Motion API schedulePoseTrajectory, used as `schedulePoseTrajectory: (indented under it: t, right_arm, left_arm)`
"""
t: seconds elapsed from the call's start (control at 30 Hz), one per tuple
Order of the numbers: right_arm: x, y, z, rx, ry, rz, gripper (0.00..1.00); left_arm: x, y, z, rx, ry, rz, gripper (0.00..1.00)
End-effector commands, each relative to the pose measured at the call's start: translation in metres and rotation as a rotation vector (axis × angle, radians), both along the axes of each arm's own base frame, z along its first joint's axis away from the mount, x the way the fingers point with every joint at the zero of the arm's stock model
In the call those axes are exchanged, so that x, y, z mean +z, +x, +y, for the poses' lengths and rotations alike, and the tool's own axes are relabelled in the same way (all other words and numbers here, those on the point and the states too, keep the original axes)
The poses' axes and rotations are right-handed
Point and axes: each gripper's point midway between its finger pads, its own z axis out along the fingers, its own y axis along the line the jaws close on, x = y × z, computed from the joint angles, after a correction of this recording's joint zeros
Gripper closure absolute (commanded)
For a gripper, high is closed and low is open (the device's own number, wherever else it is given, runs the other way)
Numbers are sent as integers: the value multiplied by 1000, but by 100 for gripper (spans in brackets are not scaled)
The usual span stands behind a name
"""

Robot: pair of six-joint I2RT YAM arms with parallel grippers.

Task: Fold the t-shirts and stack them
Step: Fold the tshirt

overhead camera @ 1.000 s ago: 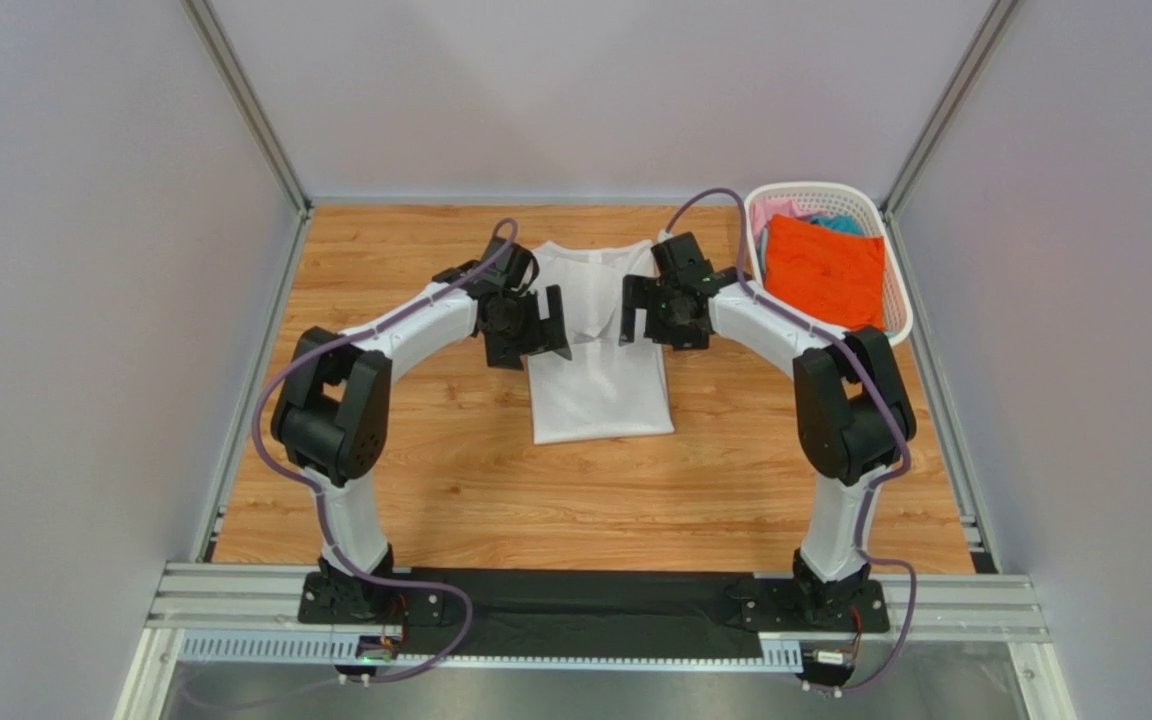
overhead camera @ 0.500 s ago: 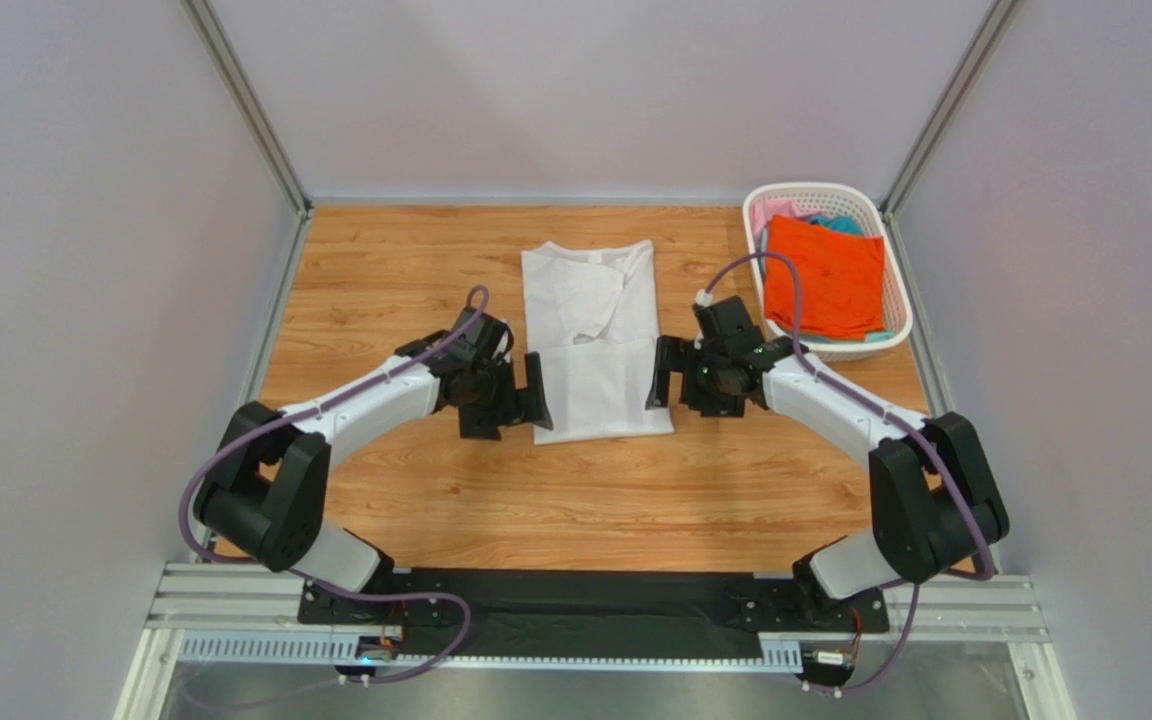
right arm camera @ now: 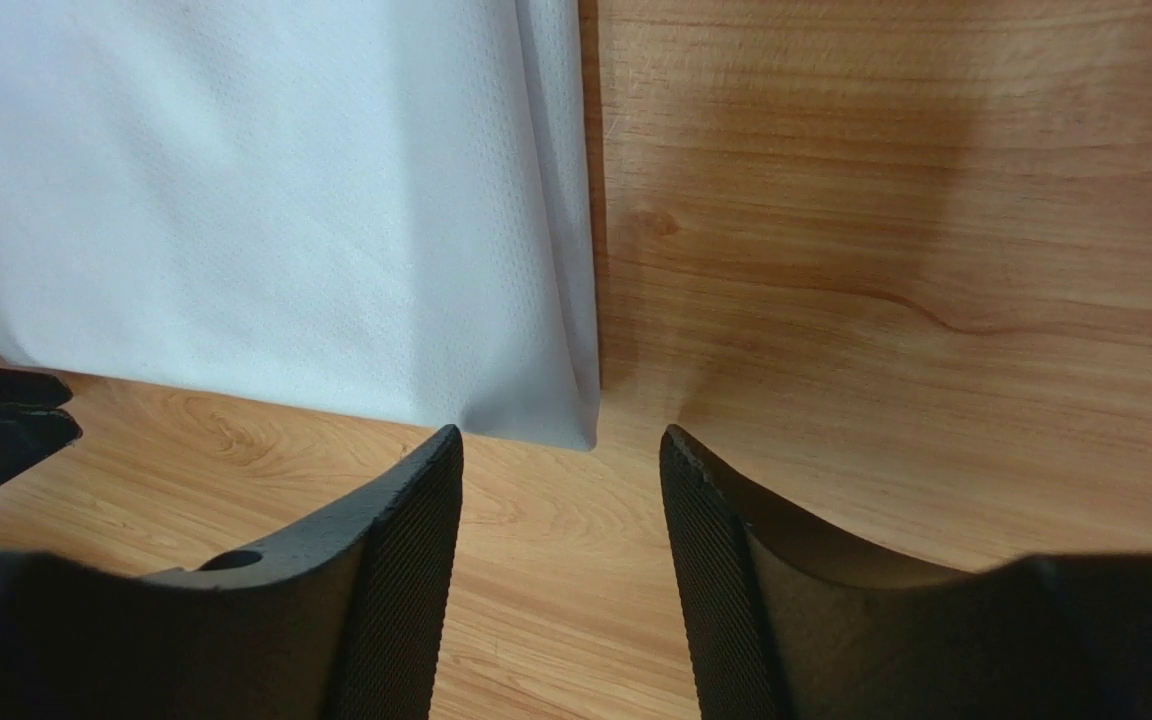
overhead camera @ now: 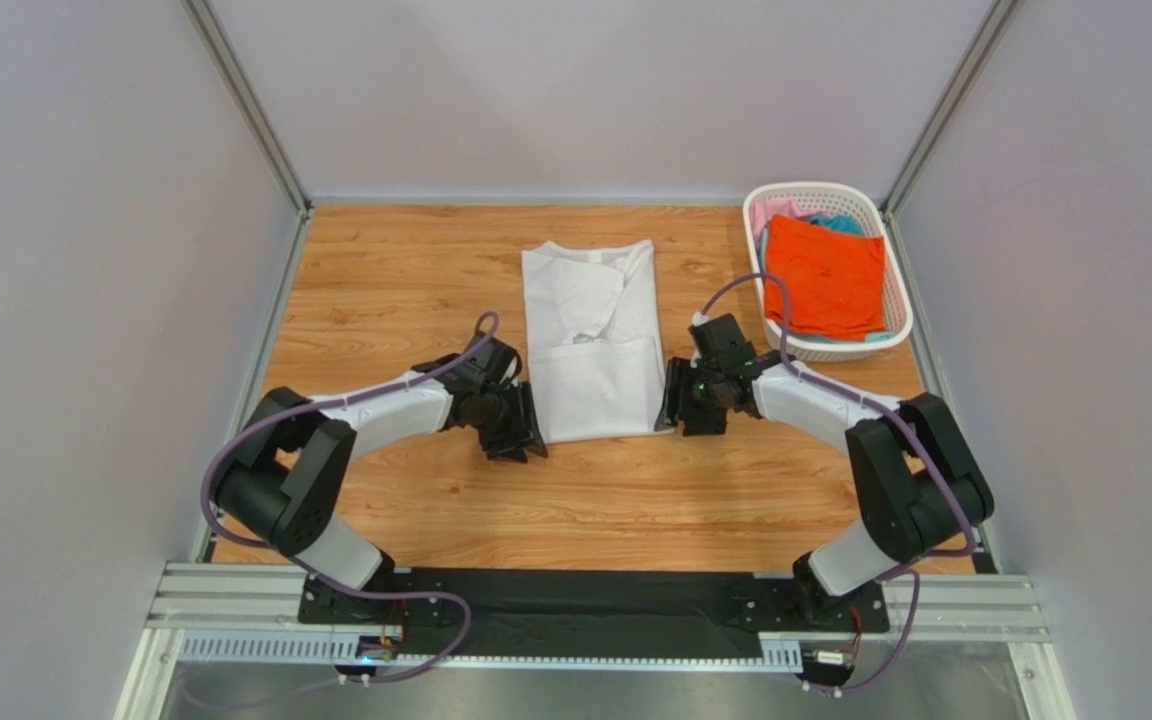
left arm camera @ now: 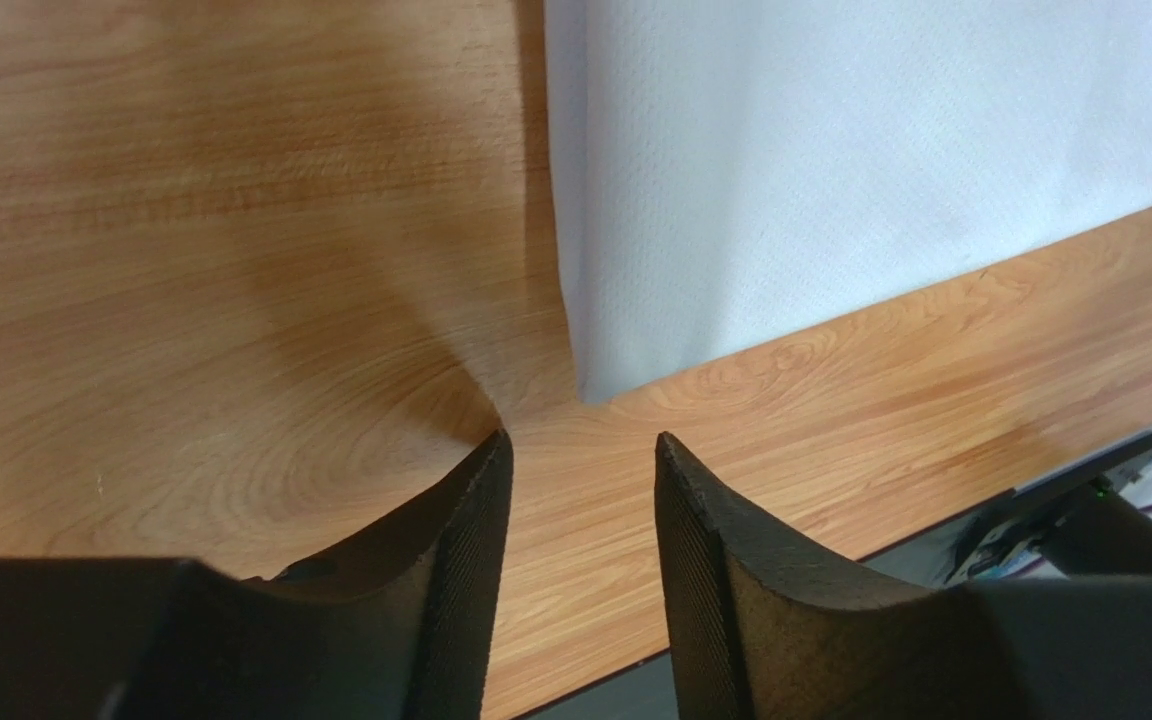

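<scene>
Folded white t-shirt (overhead camera: 590,345), fingers (left arm camera: 455,570) beside corners (parted)

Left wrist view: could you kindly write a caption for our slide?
Left pincer, jaws apart, poised at a corner of the white t-shirt.

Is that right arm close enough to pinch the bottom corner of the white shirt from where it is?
Probably yes. The right gripper is low over the table with its jaws apart. The near corner of the white t-shirt lies flat just ahead of the gap, with nothing in between.
</scene>
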Motion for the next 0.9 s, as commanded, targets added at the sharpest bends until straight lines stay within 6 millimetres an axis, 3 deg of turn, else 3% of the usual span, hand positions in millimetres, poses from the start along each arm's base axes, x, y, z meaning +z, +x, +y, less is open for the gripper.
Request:
schedulePoseTrajectory:
  t: [0.0, 0.2, 0.3, 0.33, 0.37, 0.57, 0.67, 0.77, 0.87]
  right_arm:
    - [2, 12, 13, 17, 47, -22, 49]
    - [-5, 12, 17, 26, 55, -4, 63]
    - [-10, 12, 17, 36, 45, -1, 74]
    - [-13, 11, 16, 36, 41, 10, 78]
    - [-12, 12, 16, 38, 44, 7, 84]
    - [-6, -2, 14, 53, 61, 13, 89]
    - [-5, -23, 11, 78, 53, 41, 92]
    - [8, -52, 10, 119, 65, 36, 94]
    - [12, -84, 3, 138, 52, 77, 94]
  left_arm:
    - [6, 13, -14, -10, -39, -35, 53]
    - [-8, 21, -18, -10, -12, -12, 69]
    - [-11, 25, -20, -13, -8, -8, 84]
    - [-12, 25, -20, -13, -5, -7, 98]
    - [-12, 24, -19, -15, -6, -3, 100]
    - [-15, 11, -12, -34, 2, -3, 100]
    - [-9, -2, -10, -39, -12, -8, 100]
    - [-13, -36, -1, -44, -8, 21, 100]
    - [2, -63, 0, -53, -29, 4, 100]
